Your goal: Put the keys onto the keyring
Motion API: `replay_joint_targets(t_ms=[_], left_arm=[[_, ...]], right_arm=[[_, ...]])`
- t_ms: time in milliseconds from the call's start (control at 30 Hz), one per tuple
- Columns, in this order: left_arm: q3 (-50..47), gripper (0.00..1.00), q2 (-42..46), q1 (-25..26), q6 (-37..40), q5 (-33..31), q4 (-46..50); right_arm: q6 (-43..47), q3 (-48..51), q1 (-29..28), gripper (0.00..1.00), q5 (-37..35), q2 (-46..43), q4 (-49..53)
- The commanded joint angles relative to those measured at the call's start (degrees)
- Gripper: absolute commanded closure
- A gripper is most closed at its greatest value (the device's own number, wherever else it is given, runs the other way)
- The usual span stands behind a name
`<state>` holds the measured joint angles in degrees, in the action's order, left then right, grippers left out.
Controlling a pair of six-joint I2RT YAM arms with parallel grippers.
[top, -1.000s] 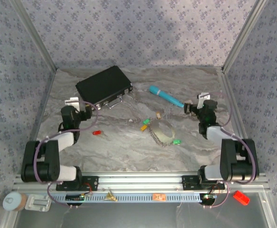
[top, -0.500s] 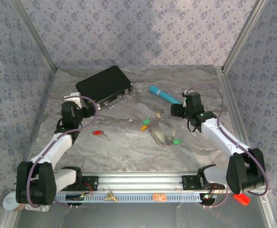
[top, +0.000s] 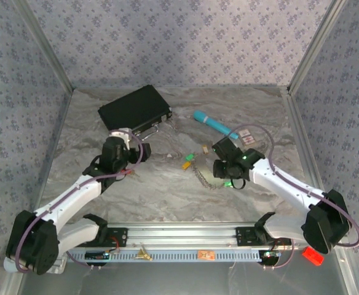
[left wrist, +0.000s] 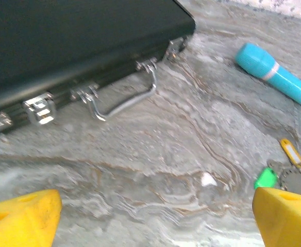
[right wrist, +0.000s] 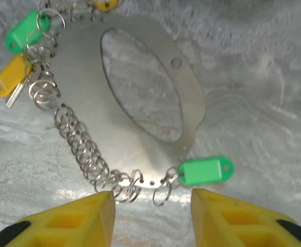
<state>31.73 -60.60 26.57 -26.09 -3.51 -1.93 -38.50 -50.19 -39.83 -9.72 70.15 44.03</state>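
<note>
Flat-laid keyring (right wrist: 189,103), chain (right wrist: 83,149) run diagonally upper-left to lower-centre, green key (right wrist: 204,171) crosswise at its end, right gripper (right wrist: 153,208) half-spread, nothing pinched, left gripper (left wrist: 153,216) spread wide.

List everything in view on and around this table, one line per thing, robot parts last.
case: one, black with a metal handle, far left of the table
teal tool: one, teal, right of the case
keyring: one, silver plate edged with wire rings, table centre
green keys: two, green heads, at the keyring's edge
yellow keys: two, yellow heads, at the keyring's edge
red key: one, red, by the left hand
card: one, pale, right of the teal tool
red block: one, red, beyond the near rail, right
table: one, grey marbled
left hand: one, yellow fingers, open, near the case
right hand: one, yellow fingers, apart over the keyring's rings
</note>
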Motion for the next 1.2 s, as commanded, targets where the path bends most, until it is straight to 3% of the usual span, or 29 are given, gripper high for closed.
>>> replay_joint_targets(t_ms=[0,167,333,500,667,1167], left_arm=[[-1.29,0.05,0.86,3.19,-4.94,-3.28,1.22],[-1.66,0.06,0.83,5.54,-6.87,-5.63,1.92],[-1.48,0.05,1.62,5.61,-6.96,-7.83,2.94],[-1.30,0.05,1.89,5.66,-7.11,-8.45,3.25],[-1.44,0.05,1.71,5.61,-7.88,-8.39,3.08],[-1.18,0.05,1.53,5.62,-8.25,-8.36,3.53]], right_arm=[[-10.24,-0.89,-4.32,0.59,-4.27,0.04,4.47],[-17.27,-1.78,-6.98,0.62,-4.13,3.25,5.75],[-17.46,-3.25,-7.78,0.63,-3.81,6.72,5.35],[-17.23,-4.38,-8.42,0.55,-4.76,9.07,5.66],[-17.28,-6.03,-8.73,0.54,-5.92,12.06,7.24],[-18.08,-8.08,-8.81,0.69,-4.74,20.48,6.77]])
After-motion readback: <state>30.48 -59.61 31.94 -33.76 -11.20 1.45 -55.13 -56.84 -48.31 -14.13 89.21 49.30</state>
